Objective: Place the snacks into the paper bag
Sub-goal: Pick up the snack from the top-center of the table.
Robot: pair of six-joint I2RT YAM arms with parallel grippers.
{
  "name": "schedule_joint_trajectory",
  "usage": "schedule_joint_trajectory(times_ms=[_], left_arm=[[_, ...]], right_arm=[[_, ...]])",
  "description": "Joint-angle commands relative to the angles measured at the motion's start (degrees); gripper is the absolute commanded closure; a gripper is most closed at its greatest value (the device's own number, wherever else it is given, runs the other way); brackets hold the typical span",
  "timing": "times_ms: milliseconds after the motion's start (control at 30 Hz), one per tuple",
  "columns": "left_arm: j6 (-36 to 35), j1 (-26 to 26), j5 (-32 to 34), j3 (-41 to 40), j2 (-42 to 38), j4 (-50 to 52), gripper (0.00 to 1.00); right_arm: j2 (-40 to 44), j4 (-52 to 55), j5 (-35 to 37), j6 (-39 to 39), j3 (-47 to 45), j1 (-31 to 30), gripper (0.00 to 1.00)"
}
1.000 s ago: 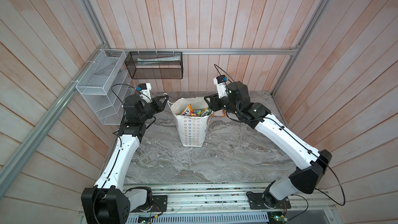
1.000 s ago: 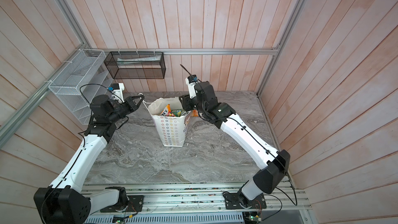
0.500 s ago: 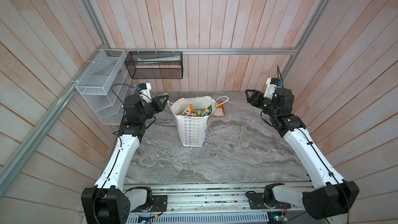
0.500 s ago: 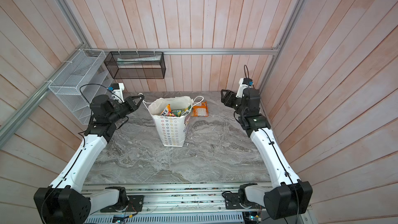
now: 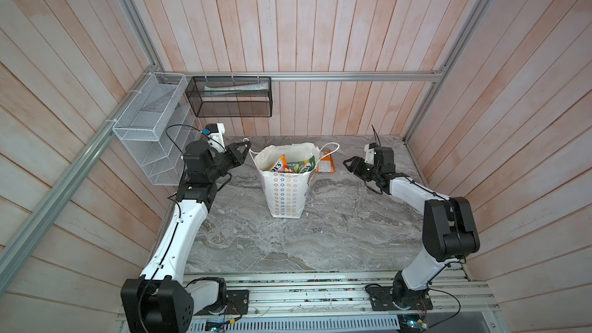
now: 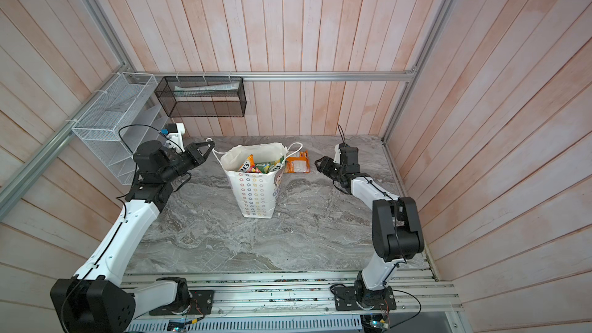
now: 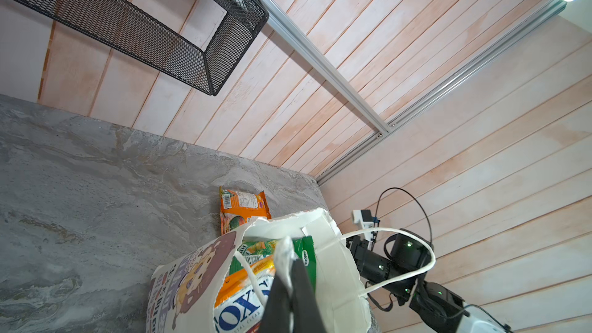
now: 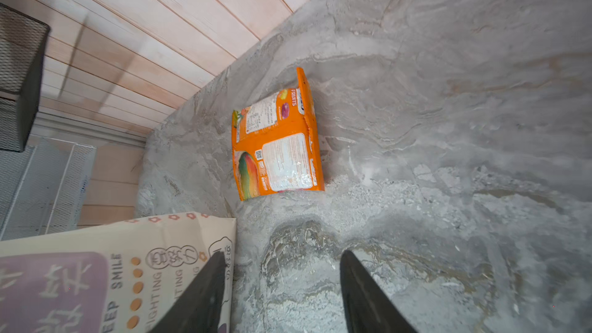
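The white paper bag (image 5: 286, 193) stands upright mid-table, mouth open, with several snacks (image 5: 290, 165) inside, one marked FOX'S (image 7: 240, 302). My left gripper (image 5: 245, 148) is shut on the bag's left cord handle. One orange snack pouch (image 5: 325, 164) lies flat on the table just right of the bag, back side up (image 8: 278, 152). My right gripper (image 5: 347, 163) hangs open low over the table to the right of that pouch, pointing at it, with nothing between its fingers (image 8: 205, 286).
A black mesh basket (image 5: 229, 97) hangs on the back wall. A white wire rack (image 5: 150, 126) hangs on the left wall behind my left arm. Wooden walls close three sides. An aluminium rail (image 5: 320, 296) runs along the table's front edge.
My right arm has left the bag's right rim, swung out to the right, then come down facing the orange pouch. The left arm and bag have stayed put.
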State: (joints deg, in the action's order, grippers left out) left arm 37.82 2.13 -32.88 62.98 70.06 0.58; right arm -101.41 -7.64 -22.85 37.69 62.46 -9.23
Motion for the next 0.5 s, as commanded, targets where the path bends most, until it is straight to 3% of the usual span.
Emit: schedule_joint_trajectory(times_ms=[0,467], left_arm=[[0.42,-0.57,-0.9,-0.15,-0.54,-3.94,1.0],[1.11,-0.56,-1.56,-0.45,0.0,-4.48,1.0]], right_arm=[[-5.38,-4.2,-3.41,0.52,3.69,-0.67,0.42],[-19.5,-5.46,-6.6,1.42,13.79,-1.22,0.56]])
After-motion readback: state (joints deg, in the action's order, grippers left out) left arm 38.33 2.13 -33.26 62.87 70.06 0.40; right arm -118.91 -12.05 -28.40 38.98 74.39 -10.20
